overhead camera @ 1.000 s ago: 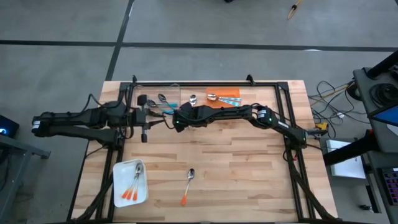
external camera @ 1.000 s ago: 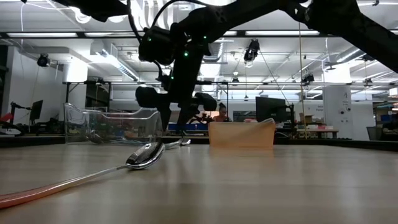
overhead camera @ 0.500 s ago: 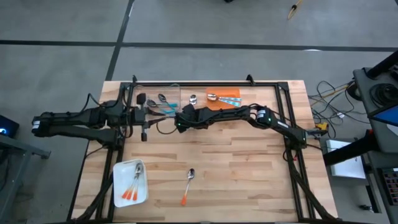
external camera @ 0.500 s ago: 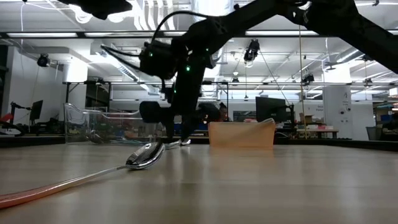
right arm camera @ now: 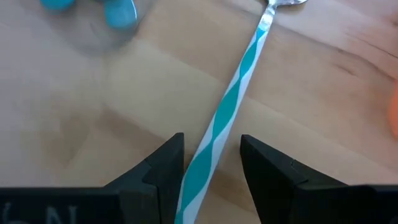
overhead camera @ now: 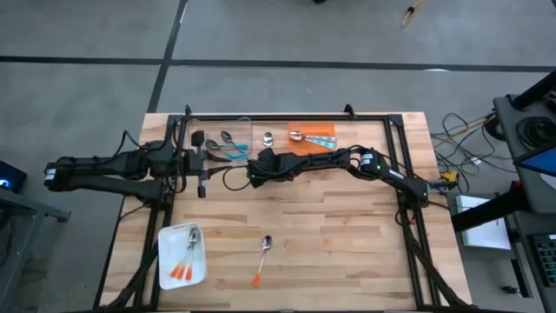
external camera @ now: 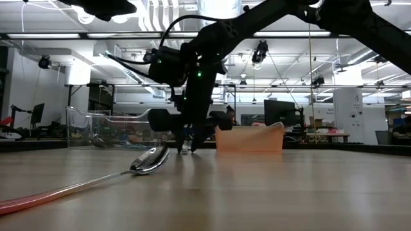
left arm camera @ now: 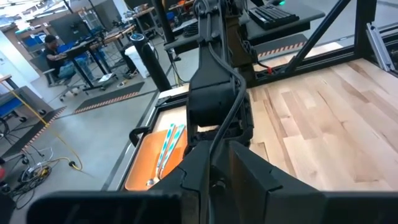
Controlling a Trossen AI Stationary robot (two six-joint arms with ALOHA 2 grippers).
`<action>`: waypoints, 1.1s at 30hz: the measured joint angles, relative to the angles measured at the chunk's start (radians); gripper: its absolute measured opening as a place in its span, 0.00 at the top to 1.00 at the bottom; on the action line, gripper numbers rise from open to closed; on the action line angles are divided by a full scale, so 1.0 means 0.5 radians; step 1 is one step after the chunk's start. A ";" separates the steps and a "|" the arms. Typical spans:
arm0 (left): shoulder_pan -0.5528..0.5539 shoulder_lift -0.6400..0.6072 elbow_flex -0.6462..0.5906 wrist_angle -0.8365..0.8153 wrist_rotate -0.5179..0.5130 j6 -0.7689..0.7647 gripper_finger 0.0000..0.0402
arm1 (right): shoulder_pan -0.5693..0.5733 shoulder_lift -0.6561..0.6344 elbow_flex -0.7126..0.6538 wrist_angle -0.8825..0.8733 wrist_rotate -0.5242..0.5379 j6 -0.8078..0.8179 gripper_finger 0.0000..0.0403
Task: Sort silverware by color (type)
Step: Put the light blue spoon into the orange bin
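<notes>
A spoon with a silver bowl (overhead camera: 268,137) and a blue-and-white striped handle (right arm camera: 231,106) lies flat on the wooden table at the far middle. My right gripper (right arm camera: 211,167) (overhead camera: 257,162) is low over it and open; its fingers stand on either side of the handle, and I cannot tell whether they touch it. An orange-handled spoon (overhead camera: 263,259) lies alone near the front edge. My left gripper (overhead camera: 201,167) waits at the far left, slightly open, with nothing in it.
An orange tray (overhead camera: 304,130) at the far middle holds striped blue-handled spoons. A clear container (overhead camera: 217,132) left of it holds teal-handled spoons (overhead camera: 233,149). A white tray (overhead camera: 165,248) at the near left holds orange-handled spoons. Bare wood lies between the trays.
My right gripper has come down toward the table over the striped handle, staying open. The spoon has kept still.
</notes>
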 joint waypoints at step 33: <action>0.000 0.066 -0.003 0.055 0.002 0.004 0.89 | 0.002 0.000 0.234 -0.678 -0.290 -0.434 0.97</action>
